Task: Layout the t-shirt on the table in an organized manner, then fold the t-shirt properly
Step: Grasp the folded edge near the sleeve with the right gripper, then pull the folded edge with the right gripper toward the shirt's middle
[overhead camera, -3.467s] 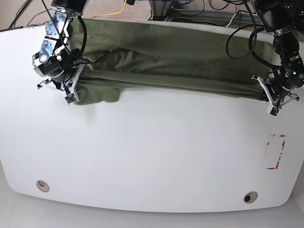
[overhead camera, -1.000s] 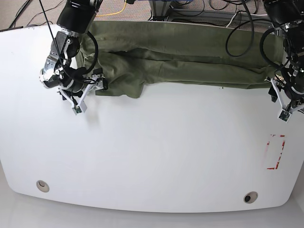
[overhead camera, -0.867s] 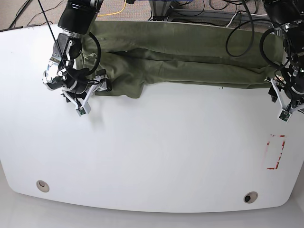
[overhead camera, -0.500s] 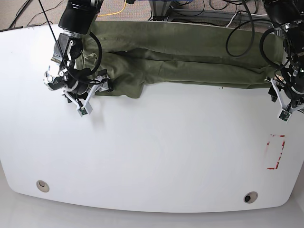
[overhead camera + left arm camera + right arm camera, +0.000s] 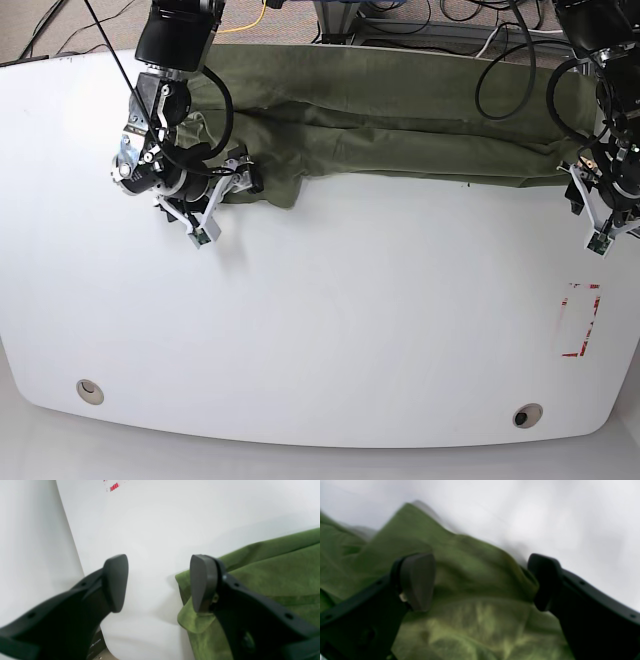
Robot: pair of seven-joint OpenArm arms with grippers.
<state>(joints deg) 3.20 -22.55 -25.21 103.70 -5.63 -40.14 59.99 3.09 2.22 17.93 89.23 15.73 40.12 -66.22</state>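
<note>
The olive-green t-shirt (image 5: 400, 130) lies bunched in long folds along the far edge of the white table (image 5: 320, 320). My right gripper (image 5: 243, 178) is at the shirt's near left flap. In the blurred right wrist view it (image 5: 480, 580) is open, with the fabric (image 5: 475, 620) under and between its fingers. My left gripper (image 5: 578, 192) is at the shirt's near right corner. In the left wrist view it (image 5: 158, 582) is open and empty, one finger (image 5: 202, 582) over the shirt's corner (image 5: 262, 580), the other over bare table (image 5: 155, 525).
A red-marked rectangle (image 5: 578, 320) is near the table's right edge and shows in the left wrist view (image 5: 112, 486). Two metal grommets (image 5: 90, 390) (image 5: 526, 415) sit near the front edge. Cables (image 5: 480, 30) hang behind the table.
3.5 s ago both grippers were at the shirt's near edge, the left one lower and the right one higher than now. In the last second the right gripper has moved right along the left flap. The left arm stays still.
</note>
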